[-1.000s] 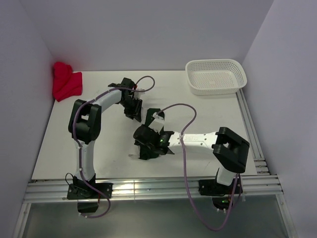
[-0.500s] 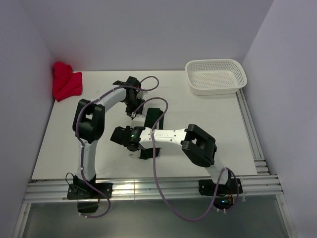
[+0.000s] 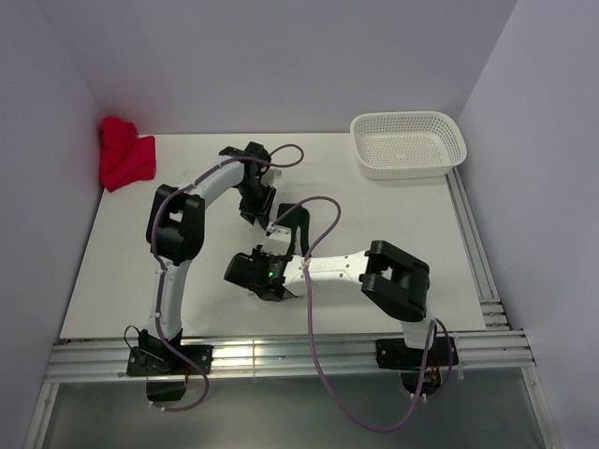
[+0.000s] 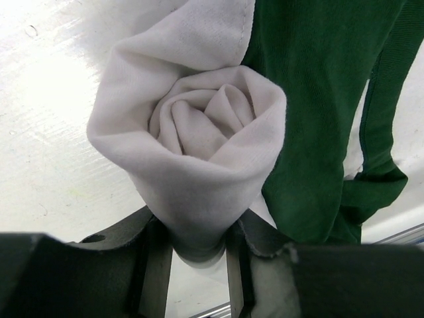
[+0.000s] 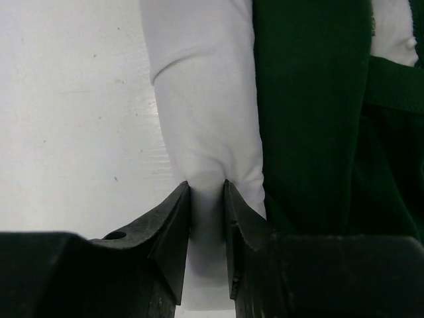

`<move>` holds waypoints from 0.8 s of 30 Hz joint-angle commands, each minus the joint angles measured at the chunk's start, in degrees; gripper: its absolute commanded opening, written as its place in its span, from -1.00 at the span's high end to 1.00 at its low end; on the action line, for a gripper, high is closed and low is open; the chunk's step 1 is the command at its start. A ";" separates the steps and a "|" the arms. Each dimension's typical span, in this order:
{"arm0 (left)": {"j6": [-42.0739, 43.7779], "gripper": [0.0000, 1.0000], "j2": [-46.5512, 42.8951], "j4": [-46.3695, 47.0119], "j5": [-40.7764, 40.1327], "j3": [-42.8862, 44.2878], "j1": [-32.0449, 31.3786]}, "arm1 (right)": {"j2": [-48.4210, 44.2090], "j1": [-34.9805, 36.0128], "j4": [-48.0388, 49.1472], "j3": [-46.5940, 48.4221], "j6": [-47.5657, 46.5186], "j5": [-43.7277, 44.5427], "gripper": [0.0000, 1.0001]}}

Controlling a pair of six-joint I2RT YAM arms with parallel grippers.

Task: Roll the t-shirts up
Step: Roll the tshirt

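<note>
Clamped twice: the white t-shirt (image 4: 192,132)

We see the left gripper (image 4: 195,250) pinching its spiralled end; the right gripper (image 5: 207,199) squeezes it too, perhaps farther along; the green t-shirt (image 4: 311,99) lies touching it on the table (image 4: 40,132).

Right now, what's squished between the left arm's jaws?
The rolled-up white t-shirt. The left wrist view shows the left gripper pinching its end between the jaws. The green t-shirt lies just beside it, outside them.

white t-shirt (image 4: 192,146) roll's base hidden inside left tool (image 4: 195,242), green t-shirt (image 4: 311,99) cut by right frame edge, both largely masked by arms (image 3: 328,267) in top view
</note>
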 commanded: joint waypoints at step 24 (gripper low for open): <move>6.54 -0.31 3.86 1.04 -2.78 5.60 1.39 | -13.25 -2.11 51.67 -44.65 9.58 -22.46 0.50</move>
